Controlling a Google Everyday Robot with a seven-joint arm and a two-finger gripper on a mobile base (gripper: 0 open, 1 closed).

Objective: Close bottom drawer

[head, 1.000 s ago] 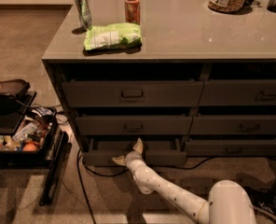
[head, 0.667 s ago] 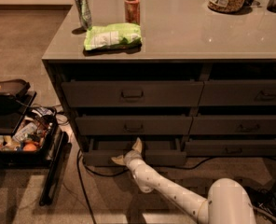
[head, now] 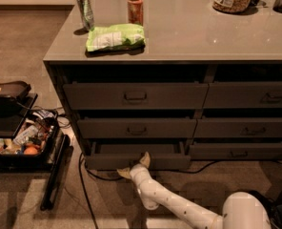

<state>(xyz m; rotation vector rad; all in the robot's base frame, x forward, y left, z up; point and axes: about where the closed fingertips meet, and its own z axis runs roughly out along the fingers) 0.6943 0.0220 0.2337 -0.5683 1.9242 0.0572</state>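
The bottom drawer [head: 168, 161] is the lowest one on the left side of the cabinet [head: 55, 75], and it stands pulled out a little. Its front is ahead of the drawer above [head: 136, 128], and a dark gap shows its inside. The gripper [head: 134, 167] is low, just over the floor, right at the middle of this drawer front. Its two pale fingers [head: 145, 159] are spread apart and hold nothing. One points up against the front and the other points to the left. The drawer handle is hidden behind them.

In my judgement the step now is the push. To do it well, the arm [head: 179, 206] should press on the middle of the front, so that the drawer goes in straight and does not turn and jam. The push should go level and directly toward the cabinet, not downward. It should be slow and should stop when the front is in line with the bottom drawer on the right [head: 241, 151].

A black cable [head: 82, 185] lies on the floor just beside the drawer's left corner. The gripper should stay away from it.
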